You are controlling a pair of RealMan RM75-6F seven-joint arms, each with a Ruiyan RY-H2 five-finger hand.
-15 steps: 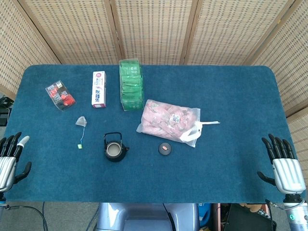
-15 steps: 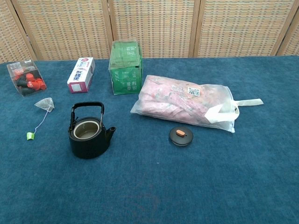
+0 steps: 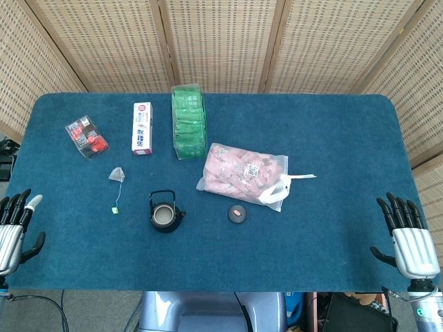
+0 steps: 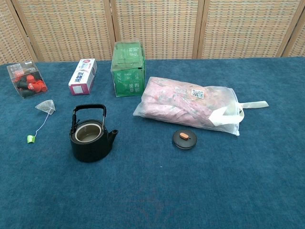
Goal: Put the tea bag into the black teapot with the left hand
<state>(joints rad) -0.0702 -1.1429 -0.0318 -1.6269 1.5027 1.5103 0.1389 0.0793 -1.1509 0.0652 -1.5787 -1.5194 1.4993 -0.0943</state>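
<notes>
Your left hand [image 3: 15,232] waits at the worktop [image 3: 332,138] edge, fingers spread and empty, while the tea bag [image 3: 116,174] lies just beside the black teapot [image 3: 165,216], whose open mouth is ready for it.

Staged demo space; woven screens [image 3: 221,41] behind blue-felt table [image 3: 332,228].

Rectangular table [image 3: 346,124], rounded corners, covered in deep blue carpet-like cloth. Behind it, folding screen [image 3: 221,41] of woven rattan panels in brown wooden frames. Even, soft light.
</notes>
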